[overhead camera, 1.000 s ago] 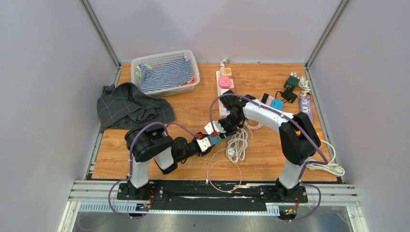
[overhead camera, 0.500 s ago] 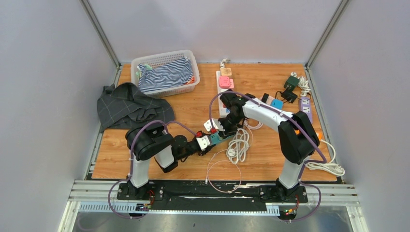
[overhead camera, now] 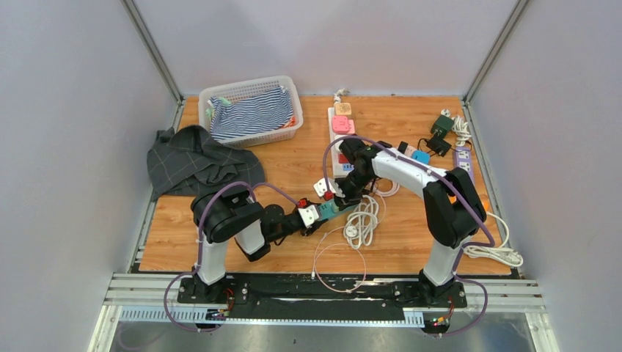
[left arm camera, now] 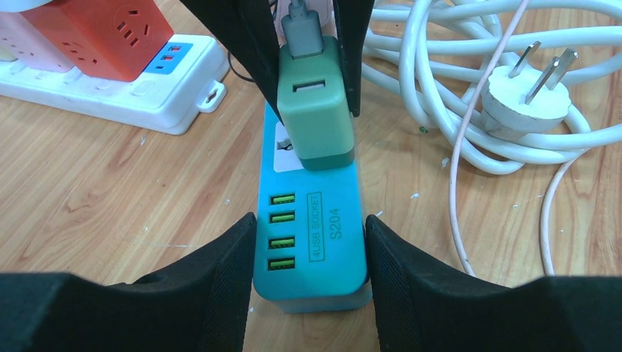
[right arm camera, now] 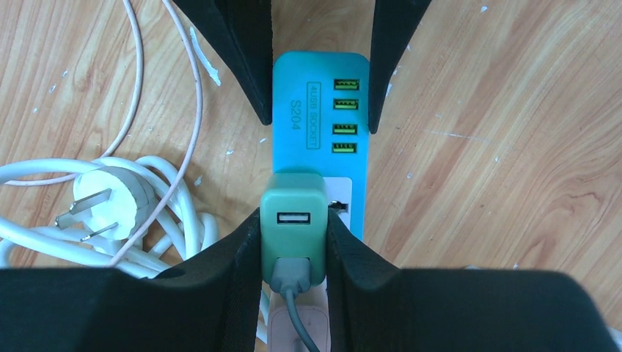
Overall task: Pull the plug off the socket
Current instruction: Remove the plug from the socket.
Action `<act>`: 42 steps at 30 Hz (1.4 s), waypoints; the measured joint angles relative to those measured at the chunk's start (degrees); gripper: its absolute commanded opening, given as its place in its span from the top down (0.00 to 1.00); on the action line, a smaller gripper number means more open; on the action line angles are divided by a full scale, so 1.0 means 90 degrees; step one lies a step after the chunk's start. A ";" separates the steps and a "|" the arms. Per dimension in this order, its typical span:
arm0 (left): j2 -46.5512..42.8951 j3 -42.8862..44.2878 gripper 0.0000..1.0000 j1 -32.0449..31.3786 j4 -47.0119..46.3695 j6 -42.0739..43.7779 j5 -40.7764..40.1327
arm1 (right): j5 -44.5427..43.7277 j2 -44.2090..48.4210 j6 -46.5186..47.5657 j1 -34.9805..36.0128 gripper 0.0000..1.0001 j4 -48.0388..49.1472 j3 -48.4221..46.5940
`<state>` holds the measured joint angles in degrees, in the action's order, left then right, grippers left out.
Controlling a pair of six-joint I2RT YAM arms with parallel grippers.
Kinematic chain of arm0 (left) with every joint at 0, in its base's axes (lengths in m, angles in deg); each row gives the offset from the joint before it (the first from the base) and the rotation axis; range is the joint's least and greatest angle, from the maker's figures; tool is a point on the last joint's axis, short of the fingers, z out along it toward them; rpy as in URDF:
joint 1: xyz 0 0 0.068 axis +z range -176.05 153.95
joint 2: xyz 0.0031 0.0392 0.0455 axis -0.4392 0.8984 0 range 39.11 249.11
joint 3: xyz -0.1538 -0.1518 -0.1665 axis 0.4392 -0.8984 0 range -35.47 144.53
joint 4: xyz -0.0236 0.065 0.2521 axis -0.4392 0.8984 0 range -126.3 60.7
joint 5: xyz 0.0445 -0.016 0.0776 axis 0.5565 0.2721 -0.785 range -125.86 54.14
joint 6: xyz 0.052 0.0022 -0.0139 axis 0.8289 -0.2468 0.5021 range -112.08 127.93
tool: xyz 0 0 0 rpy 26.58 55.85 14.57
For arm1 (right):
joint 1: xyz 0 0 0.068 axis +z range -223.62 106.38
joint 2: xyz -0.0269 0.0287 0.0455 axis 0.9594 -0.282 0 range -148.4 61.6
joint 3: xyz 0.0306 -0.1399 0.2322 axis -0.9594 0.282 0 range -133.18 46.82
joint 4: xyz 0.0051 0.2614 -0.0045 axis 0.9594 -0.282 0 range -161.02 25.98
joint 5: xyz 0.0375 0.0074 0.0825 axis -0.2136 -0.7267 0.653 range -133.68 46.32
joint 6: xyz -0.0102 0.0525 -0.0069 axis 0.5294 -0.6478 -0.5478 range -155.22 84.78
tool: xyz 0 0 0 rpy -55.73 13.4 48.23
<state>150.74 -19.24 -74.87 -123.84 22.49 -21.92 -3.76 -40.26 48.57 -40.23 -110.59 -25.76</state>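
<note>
A blue USB socket block (left arm camera: 312, 242) lies flat on the wooden table, and my left gripper (left arm camera: 309, 246) is shut on its near end, one black finger on each side. A green plug (right arm camera: 293, 220) with a grey USB cable stands over the block's white outlet face. My right gripper (right arm camera: 293, 246) is shut on the plug's two sides. Its pins are hidden, so I cannot tell whether they are still seated. From above, both grippers meet at the block (overhead camera: 328, 208) in the middle of the table.
A coiled white cable with a round plug (left arm camera: 528, 99) lies just right of the block. A white power strip (overhead camera: 339, 136) with orange and pink adapters runs behind it. A basket of striped cloth (overhead camera: 249, 110) and a grey garment (overhead camera: 198, 161) are at the back left, and chargers (overhead camera: 440, 136) at the back right.
My right wrist has hardly moved with the green plug. The left gripper and the blue block have stayed put.
</note>
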 measured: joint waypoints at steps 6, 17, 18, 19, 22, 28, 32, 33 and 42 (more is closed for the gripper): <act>0.0000 -0.0010 0.80 0.0000 -0.0005 0.0002 0.0019 | -0.0454 -0.0002 -0.0107 0.0367 1.00 -0.0039 -0.0119; 0.0000 -0.0019 0.81 0.0019 -0.0007 0.0019 0.0066 | -0.0634 -0.0002 -0.0158 0.0435 1.00 -0.0104 -0.0158; 0.0000 -0.0019 0.81 0.0019 -0.0007 0.0017 0.0068 | -0.0583 -0.0010 -0.0141 0.0396 1.00 -0.0102 -0.0153; 0.0000 -0.0019 0.82 0.0022 -0.0007 0.0015 0.0070 | -0.0546 -0.0019 -0.0129 0.0381 1.00 -0.0104 -0.0153; 0.0000 -0.0019 0.82 0.0027 -0.0007 0.0007 0.0075 | -0.0466 -0.0041 -0.0100 0.0362 1.00 -0.0107 -0.0153; 0.0000 -0.0019 0.83 0.0029 -0.0007 -0.0005 0.0083 | -0.0692 -0.0158 -0.0068 0.0505 1.00 -0.0330 -0.0379; 0.0000 -0.0019 0.85 0.0029 -0.0007 0.0034 0.0109 | -0.0828 -0.0177 -0.0068 0.0563 1.00 -0.0381 -0.0423; 0.0000 -0.0019 0.85 0.0029 -0.0007 0.0044 0.0112 | -0.0838 -0.0177 -0.0068 0.0563 1.00 -0.0384 -0.0425; -0.0002 -0.0019 0.86 0.0029 -0.0007 0.0039 0.0119 | -0.0831 -0.0177 -0.0015 0.0529 1.00 -0.0420 -0.0427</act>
<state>150.72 -19.41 -74.61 -123.91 22.84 -20.85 -11.23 -41.86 48.44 -35.47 -114.37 -29.60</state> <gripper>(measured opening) 0.534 0.339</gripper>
